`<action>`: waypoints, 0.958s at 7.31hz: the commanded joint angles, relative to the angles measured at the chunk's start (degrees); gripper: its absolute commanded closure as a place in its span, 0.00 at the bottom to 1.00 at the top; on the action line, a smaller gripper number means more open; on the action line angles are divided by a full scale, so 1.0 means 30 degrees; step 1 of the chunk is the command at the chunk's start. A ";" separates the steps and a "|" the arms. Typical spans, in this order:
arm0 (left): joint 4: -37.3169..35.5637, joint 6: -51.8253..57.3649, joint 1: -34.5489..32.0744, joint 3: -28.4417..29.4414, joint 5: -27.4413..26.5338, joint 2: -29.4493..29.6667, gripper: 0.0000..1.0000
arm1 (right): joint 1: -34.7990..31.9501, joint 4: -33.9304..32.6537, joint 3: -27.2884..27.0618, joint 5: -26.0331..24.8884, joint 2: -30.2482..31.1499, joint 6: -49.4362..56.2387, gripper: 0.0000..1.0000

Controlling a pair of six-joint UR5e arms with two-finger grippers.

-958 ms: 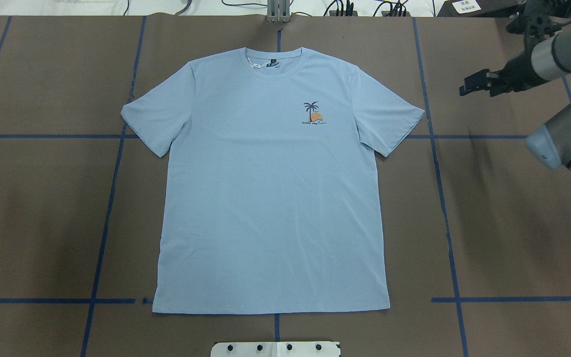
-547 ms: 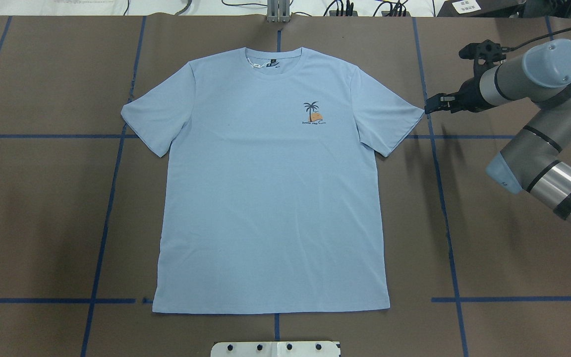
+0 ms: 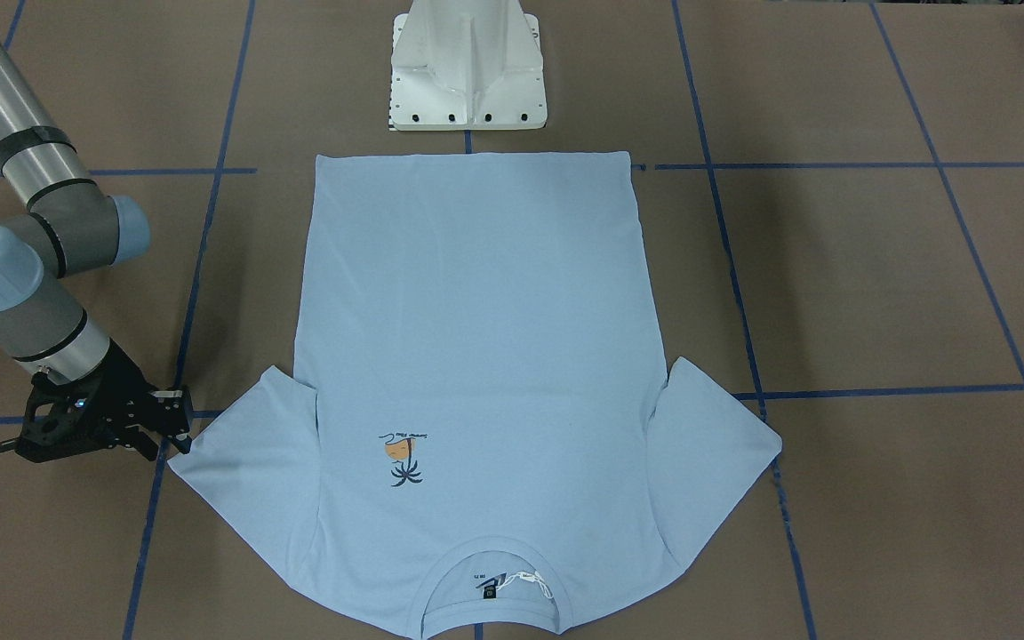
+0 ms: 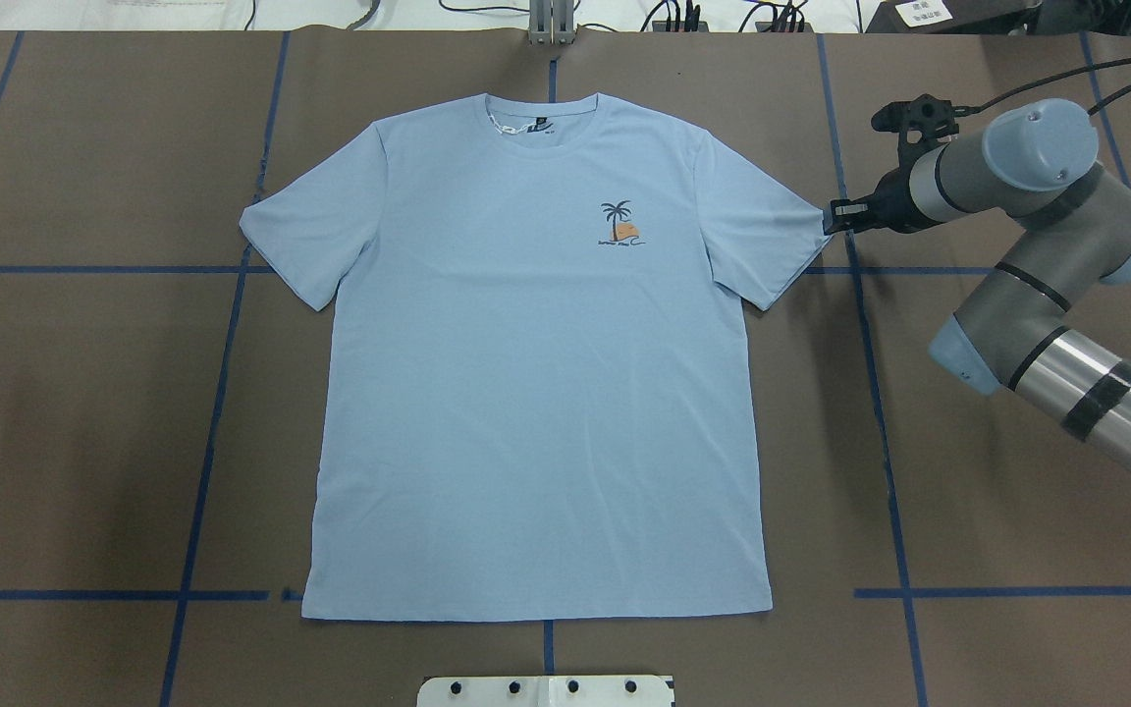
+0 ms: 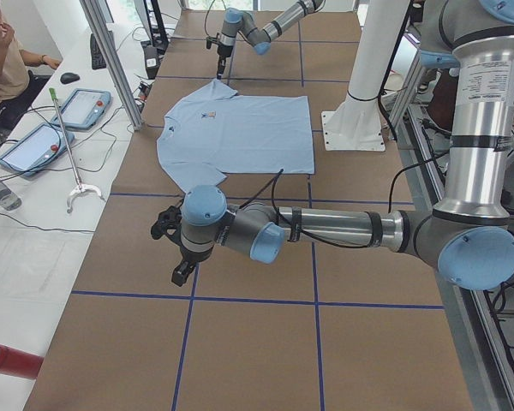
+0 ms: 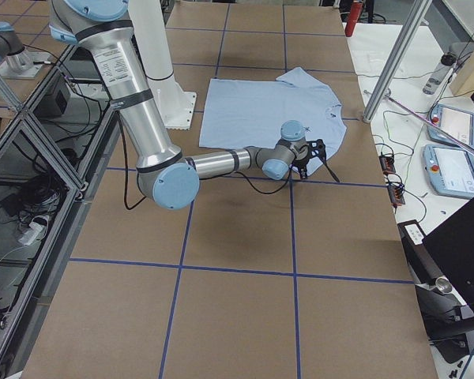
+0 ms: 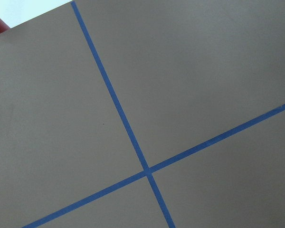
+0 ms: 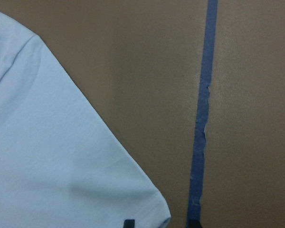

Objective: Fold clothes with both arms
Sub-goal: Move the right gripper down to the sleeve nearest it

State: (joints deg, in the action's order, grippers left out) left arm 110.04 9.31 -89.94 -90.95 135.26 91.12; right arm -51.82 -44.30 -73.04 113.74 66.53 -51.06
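The light blue T-shirt (image 4: 536, 393) lies flat and spread out on the brown table, collar at the far edge, palm logo (image 4: 620, 226) up. It also shows in the front-facing view (image 3: 468, 356). My right gripper (image 4: 833, 218) is low at the outer tip of the shirt's right-hand sleeve (image 4: 772, 236). In the right wrist view its two fingertips (image 8: 128, 222) stand apart with the sleeve corner (image 8: 152, 204) between them, and it is closing. My left gripper (image 5: 178, 272) shows only in the exterior left view, over bare table well away from the shirt. I cannot tell its state.
The white pedestal base (image 3: 468, 67) stands at the near edge behind the shirt's hem. Blue tape lines (image 4: 212, 412) grid the brown table. Cables (image 4: 683, 15) lie along the far edge. An operator (image 5: 4, 60) sits at a side table with tablets (image 5: 81, 107).
My right arm has swung in from the far right edge towards the shirt, and its gripper has come to the sleeve tip. The shirt has not moved.
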 commanded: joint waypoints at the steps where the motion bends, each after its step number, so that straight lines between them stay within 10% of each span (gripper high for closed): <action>1: 0.0000 0.0002 -0.0021 -0.0004 0.0000 -0.0022 0.00 | 0.0018 0.0000 0.0147 -0.0091 -0.0203 0.0027 0.57; 7: 0.0000 0.0031 -0.0021 -0.0004 0.0000 -0.0051 0.00 | 0.0077 0.0000 0.0703 -0.0882 -0.0524 0.0174 0.69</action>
State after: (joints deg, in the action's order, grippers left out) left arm 110.05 9.40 -90.00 -90.97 135.26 90.97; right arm -51.59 -44.30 -71.19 111.32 65.47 -50.55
